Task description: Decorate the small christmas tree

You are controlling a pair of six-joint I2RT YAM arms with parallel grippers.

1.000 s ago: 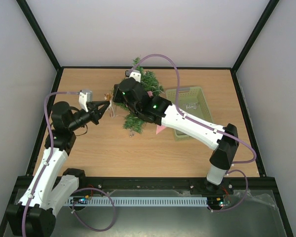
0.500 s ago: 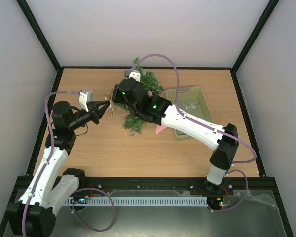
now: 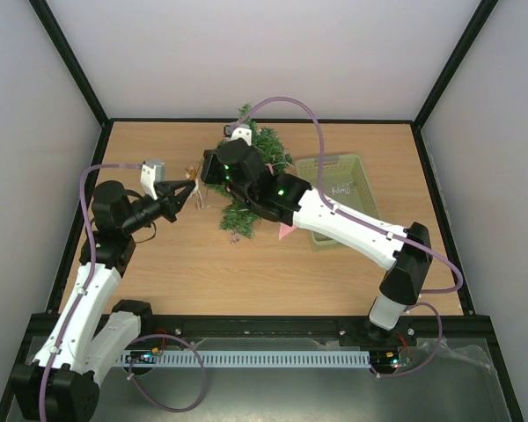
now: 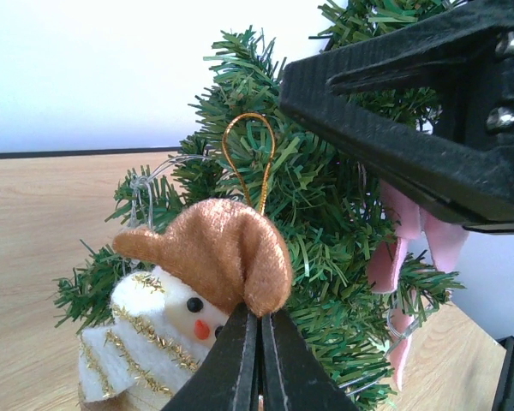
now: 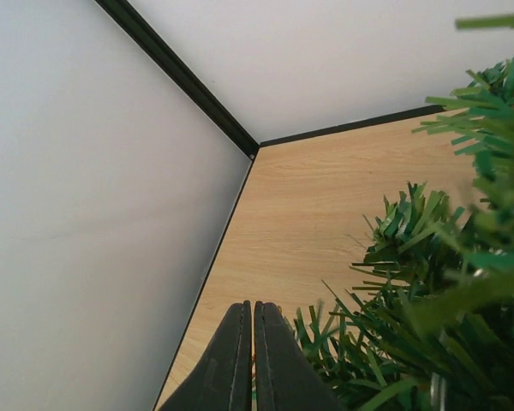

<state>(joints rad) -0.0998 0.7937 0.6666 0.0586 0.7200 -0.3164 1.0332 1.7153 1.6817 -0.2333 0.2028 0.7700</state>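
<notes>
So the wooden table (image 3: 185, 264) fills most of the top view, with both arms reaching in toward the far middle. The right arm stretches diagonally across from the near right, passing over the pale green basket (image 3: 334, 161) and covering a good chunk of the small christmas tree (image 3: 239, 216). The tree sits in the far middle of the table, just left of the basket. With the arm on top of it I honestly can't tell if it's standing or lying on its side.

The right gripper (image 5: 248, 308) is up against the tree's left side, fingers pressed flat together, and I can't see anything between them. Green needles crowd the right half of its own camera.

The left gripper (image 4: 259, 321) comes in from the left, and its tips are right at the tree's edge. The fingers are closed tight, pinching the bottom of the brown hat on a little plush snowman ornament (image 4: 184, 300). It's white with gold stripes, black eyes and an orange nose. It's right in front of the branches.

A pink piece (image 4: 398, 248) hangs among the needles on the right. The ornament's thin gold loop (image 4: 250, 158) stands straight up from the hat, against the branches.
</notes>
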